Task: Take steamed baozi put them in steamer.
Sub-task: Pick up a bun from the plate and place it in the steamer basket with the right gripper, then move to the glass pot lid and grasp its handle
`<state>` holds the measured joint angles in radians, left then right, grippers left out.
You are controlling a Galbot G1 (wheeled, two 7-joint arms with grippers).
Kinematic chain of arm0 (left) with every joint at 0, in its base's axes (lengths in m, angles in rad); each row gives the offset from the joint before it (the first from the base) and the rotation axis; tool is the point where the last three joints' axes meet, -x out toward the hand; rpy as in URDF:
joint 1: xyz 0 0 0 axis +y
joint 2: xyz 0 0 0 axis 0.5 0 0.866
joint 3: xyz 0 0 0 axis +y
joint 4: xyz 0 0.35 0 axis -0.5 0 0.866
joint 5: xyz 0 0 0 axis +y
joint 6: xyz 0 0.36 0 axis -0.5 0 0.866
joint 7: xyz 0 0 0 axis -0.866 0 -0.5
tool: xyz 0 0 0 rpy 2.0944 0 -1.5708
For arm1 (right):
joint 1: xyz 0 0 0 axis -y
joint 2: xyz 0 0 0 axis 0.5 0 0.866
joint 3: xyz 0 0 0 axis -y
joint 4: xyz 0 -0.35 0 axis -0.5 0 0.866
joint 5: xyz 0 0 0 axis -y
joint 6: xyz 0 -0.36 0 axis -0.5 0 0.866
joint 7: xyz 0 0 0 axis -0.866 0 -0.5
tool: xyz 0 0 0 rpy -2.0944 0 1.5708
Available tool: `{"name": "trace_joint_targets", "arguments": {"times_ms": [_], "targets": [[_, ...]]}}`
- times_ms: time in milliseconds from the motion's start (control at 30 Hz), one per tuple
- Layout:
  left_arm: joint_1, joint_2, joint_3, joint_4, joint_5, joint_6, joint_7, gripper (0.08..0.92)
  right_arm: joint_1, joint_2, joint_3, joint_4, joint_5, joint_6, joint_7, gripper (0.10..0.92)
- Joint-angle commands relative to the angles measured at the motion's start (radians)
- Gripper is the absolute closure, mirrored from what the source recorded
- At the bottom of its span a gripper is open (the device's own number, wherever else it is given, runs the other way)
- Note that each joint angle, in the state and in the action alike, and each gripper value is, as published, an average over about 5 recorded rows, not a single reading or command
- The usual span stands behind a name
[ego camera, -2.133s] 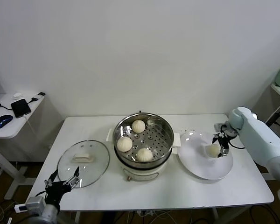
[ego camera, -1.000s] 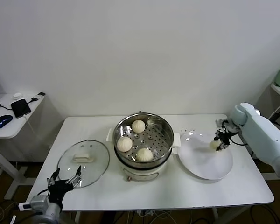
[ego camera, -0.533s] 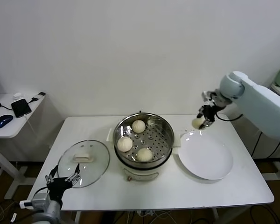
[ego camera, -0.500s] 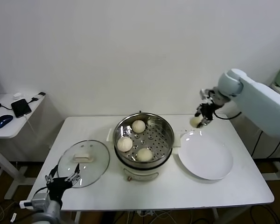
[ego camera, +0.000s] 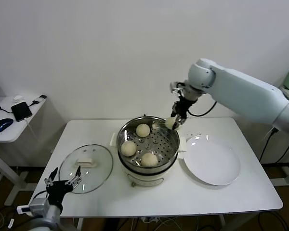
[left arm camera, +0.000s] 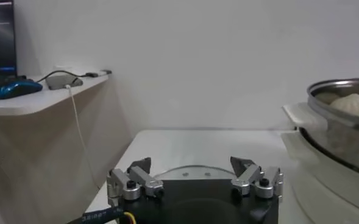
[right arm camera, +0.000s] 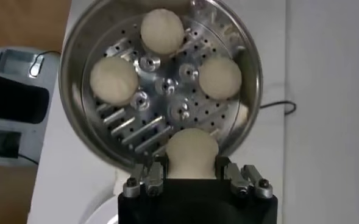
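Observation:
The shiny steel steamer (ego camera: 148,126) stands mid-table with three cream-white baozi on its perforated tray: one at the back (ego camera: 143,130), one at the left (ego camera: 128,148), one at the front (ego camera: 149,159). My right gripper (ego camera: 173,122) is shut on a fourth baozi (ego camera: 170,123) and holds it just above the steamer's back right rim. In the right wrist view this baozi (right arm camera: 192,153) sits between the fingers, over the steamer's edge (right arm camera: 246,55). My left gripper (ego camera: 62,183) is open and empty, parked low at the table's front left edge.
A flat white plate (ego camera: 212,160) lies right of the steamer, with nothing on it. A round glass lid (ego camera: 85,167) lies left of the steamer. A side table with a phone (ego camera: 21,110) and a mouse (ego camera: 2,124) stands at the far left.
My right gripper has lifted the baozi off the white plate and carried it left, from above the plate's back edge to over the steamer's back right rim. The left arm stayed parked.

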<state>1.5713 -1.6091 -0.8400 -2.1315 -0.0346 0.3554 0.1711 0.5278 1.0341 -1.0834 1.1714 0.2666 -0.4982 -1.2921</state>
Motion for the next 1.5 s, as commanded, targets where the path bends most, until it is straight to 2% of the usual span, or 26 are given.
{"name": "trace_joint_targets", "arguments": {"times_ms": [33,267,767,1100,1200,1400,1500], "targets": [[-0.012,0.014,-0.007,0.0,-0.021,0.0,0.0,0.177,-0.01,0.24,-0.132,-0.082,0.028,-0.085,0.055,0.508],[-0.022,0.019,-0.011,0.018,-0.03,0.0,-0.001,0.177,-0.087,0.282,-0.139,-0.101,-0.036,-0.117,0.088,0.508],[-0.022,0.024,-0.007,0.019,-0.035,0.0,-0.002,0.177,-0.12,0.234,-0.134,-0.083,-0.142,-0.137,0.1,0.499],[-0.019,0.018,-0.006,0.011,-0.031,0.001,-0.002,0.177,-0.118,0.201,-0.105,-0.067,-0.146,-0.134,0.097,0.497],[-0.019,0.016,-0.007,0.011,-0.029,0.0,-0.001,0.177,-0.114,0.179,-0.09,-0.049,-0.14,-0.136,0.097,0.451],[-0.028,0.007,-0.01,0.011,-0.04,-0.005,-0.022,0.177,-0.1,0.091,0.003,-0.001,-0.133,-0.138,0.1,0.279],[-0.034,0.005,-0.01,0.016,-0.07,-0.03,-0.041,0.177,-0.11,0.02,0.103,0.04,-0.116,-0.122,0.119,0.22]]}}
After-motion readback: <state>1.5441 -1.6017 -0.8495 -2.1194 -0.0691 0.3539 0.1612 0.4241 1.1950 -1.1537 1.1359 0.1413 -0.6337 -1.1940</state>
